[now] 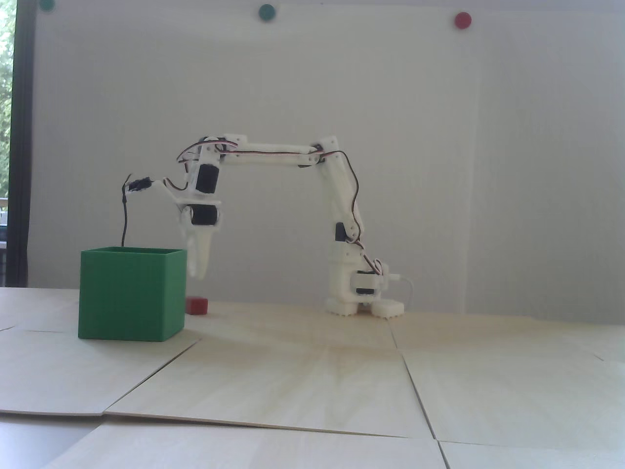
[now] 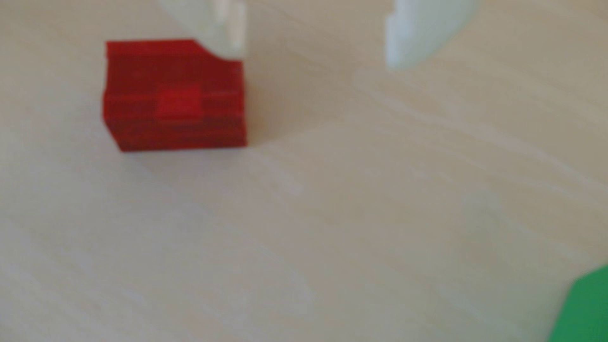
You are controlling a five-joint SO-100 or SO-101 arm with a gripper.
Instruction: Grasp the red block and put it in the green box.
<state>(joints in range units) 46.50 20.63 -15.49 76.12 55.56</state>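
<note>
Red block (image 2: pixel 174 98) lying left of spread-open gripper (image 2: pixel 316 56), wrist view; needing leftward shift before descending, keeping off green box (image 1: pixel 132 293)

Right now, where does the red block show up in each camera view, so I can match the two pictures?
Fixed view: the red block lies on the table, low and left of centre, just right of the green box, below the gripper.
Wrist view: upper left, its top right corner hidden by one white fingertip.
Shared landmark: the green box, bottom right corner in the wrist view.
</note>
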